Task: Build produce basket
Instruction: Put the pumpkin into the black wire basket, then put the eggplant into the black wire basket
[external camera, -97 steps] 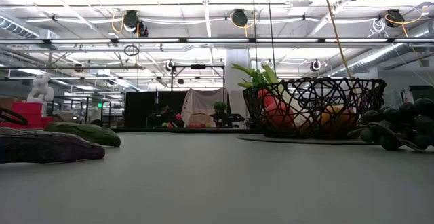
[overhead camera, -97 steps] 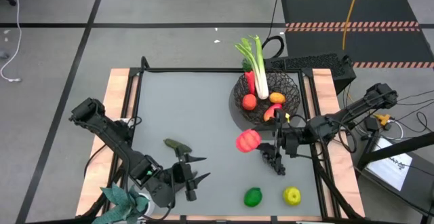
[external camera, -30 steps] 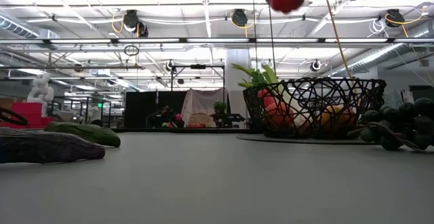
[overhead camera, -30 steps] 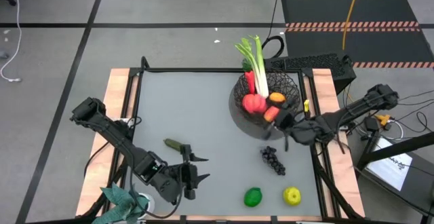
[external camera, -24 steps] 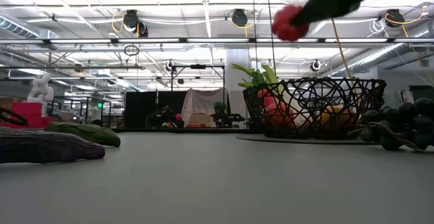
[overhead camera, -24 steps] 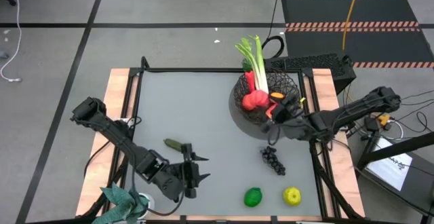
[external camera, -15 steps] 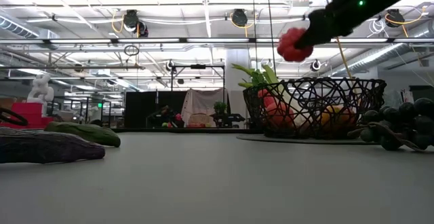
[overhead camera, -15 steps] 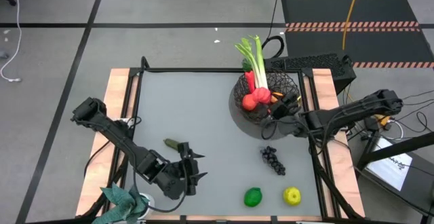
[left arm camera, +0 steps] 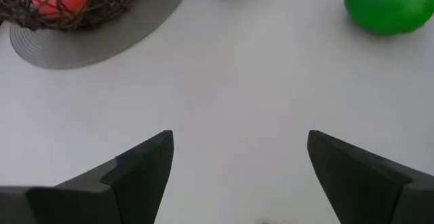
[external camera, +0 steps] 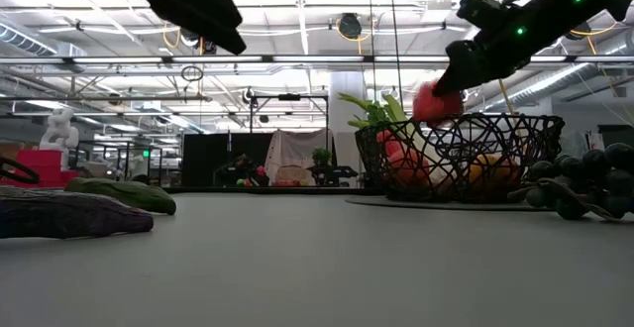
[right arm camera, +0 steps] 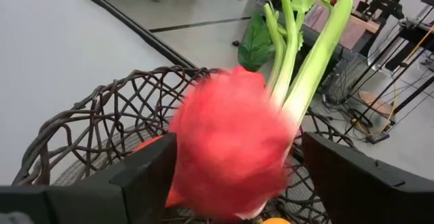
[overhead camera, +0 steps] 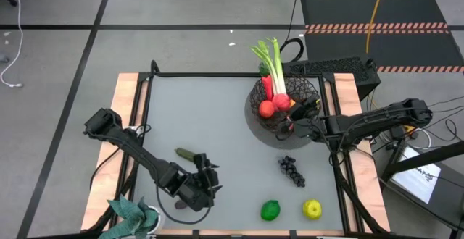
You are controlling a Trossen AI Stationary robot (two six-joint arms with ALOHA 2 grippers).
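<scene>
Red fruit (right arm camera: pixel 230 142): at the basket (overhead camera: pixel 308 93) rim, between the spread fingers of the right gripper (overhead camera: pixel 299 112), apparently just released.
Advice: keep jaws wide, lift straight up clear of the leek (overhead camera: pixel 275 66).
Left gripper (overhead camera: pixel 206 177): jaws apart, empty, far from the basket near the cucumber (overhead camera: pixel 187 154).
Unclear: red fruit blurred, contact with fingers uncertain; grapes (overhead camera: pixel 291 170), green fruit (overhead camera: pixel 270 210), yellow fruit (overhead camera: pixel 312 209) remain outside the basket.

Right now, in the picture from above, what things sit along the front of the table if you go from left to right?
Teal leafy plant → left pincer → green fruit → dark grapes → yellow fruit.
</scene>
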